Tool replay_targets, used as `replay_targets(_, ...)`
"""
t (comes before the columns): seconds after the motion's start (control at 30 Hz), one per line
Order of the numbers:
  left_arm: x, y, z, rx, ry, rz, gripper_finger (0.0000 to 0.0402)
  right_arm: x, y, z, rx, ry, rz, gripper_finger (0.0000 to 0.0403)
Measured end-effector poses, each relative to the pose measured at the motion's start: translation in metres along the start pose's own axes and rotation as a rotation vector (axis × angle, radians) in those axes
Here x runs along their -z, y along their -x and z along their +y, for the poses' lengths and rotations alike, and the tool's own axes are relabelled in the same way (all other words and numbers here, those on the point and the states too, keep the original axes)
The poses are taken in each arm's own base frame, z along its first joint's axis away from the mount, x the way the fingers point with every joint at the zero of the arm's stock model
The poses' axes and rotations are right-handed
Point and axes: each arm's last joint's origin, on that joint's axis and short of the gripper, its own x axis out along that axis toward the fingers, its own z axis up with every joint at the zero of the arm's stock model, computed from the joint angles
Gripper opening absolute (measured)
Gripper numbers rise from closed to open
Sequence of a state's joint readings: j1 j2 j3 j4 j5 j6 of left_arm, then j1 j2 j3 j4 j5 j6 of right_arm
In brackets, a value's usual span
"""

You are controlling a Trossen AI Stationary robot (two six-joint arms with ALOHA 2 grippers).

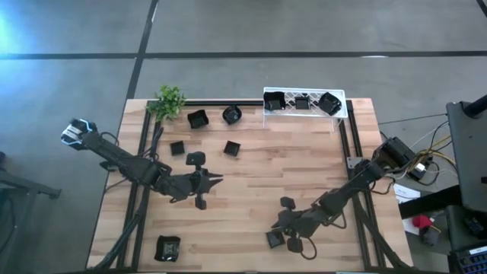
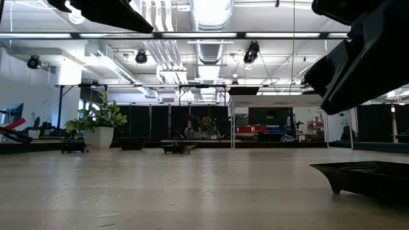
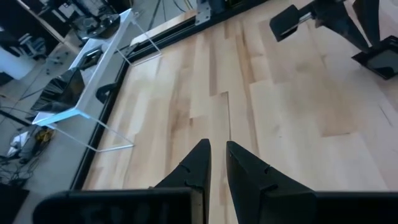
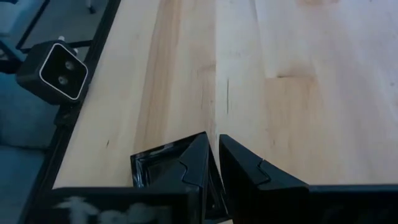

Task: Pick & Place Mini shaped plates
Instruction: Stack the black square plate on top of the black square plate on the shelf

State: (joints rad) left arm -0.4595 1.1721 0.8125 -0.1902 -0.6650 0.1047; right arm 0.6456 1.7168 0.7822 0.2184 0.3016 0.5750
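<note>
Small black plates lie scattered on the wooden table, among them one near the far edge and one at the near left. Three more sit in the white rack. My right gripper is shut and hovers just above a square plate that rests flat on the table near the near edge. My left gripper is shut over bare wood at mid-table, pointing toward the right edge, with small plates beside it.
A green plant stands at the far left corner. Black rails run along the table's sides. Another plate lies left of my right gripper, and one beyond it. Bare wood lies between the two arms.
</note>
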Motion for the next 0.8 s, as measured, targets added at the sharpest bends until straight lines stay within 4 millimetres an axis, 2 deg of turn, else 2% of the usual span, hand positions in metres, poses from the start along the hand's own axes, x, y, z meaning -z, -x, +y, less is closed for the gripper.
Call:
replay_targets(0.13,0.0001,0.0,0.0,0.001,0.0,0.0,0.0048,0.0003,0.0005,0.0014,-0.059,0.039,0.034,0.0038)
replay_targets(0.57,-0.0004,0.0,0.0,0.0,0.002,-0.004,0.0048,-0.0005,0.0007,0.0013,-0.059,0.081,0.027,0.004)
replay_targets(0.8,-0.0004,0.0,0.0001,-0.001,0.002,-0.003,0.0048,-0.0006,0.0007,0.0004,-0.034,0.086,0.017,0.0084)
